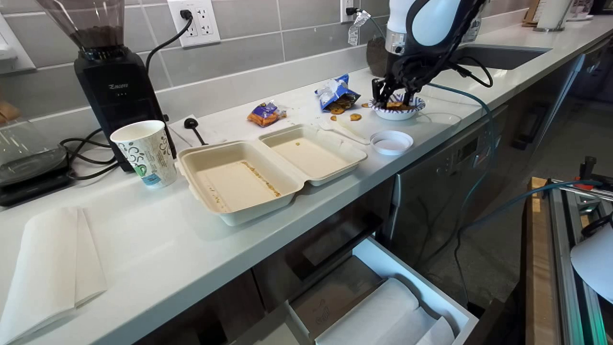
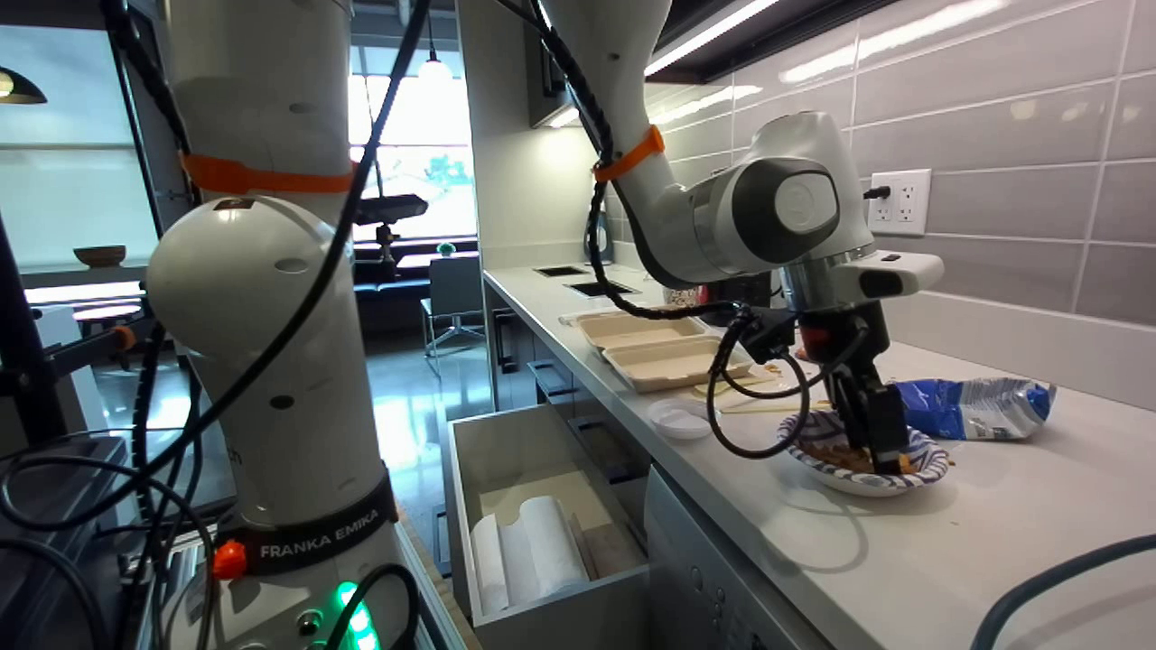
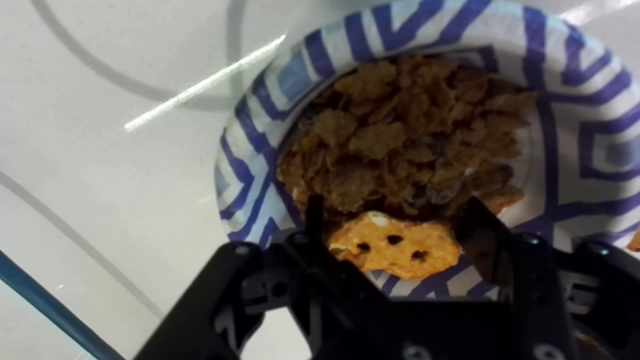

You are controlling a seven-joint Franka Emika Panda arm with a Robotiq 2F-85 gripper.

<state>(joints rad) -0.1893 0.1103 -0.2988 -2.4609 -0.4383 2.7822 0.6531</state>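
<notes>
Plainly, the gripper (image 3: 393, 215) is only part-way spread but nothing is held in the gap: an orange cracker (image 3: 400, 250) with three dark holes lies loose, as it looks in the wrist view, between the fingers (image 3: 481, 235). The cracker is inside the blue-and-white patterned paper bowl (image 3: 240, 160), just beside the heap of cereal flakes (image 3: 390, 135); the bowl's wide, flared rim leaves room for both fingertips to point down into it. If held end to end, so thin and probably brittle a piece would be squeezed along its length. Near the bowl, a blue snack bag (image 1: 335, 92) lies on its side on the countertop (image 1: 158, 225), a pose that would explain the loose crackers (image 1: 355, 117) just outside its mouth. The clamshell container (image 1: 316, 148) rests unfolded at its hinge, so both halves face upward, with a shallow white dish (image 1: 390, 143) beside it.
</notes>
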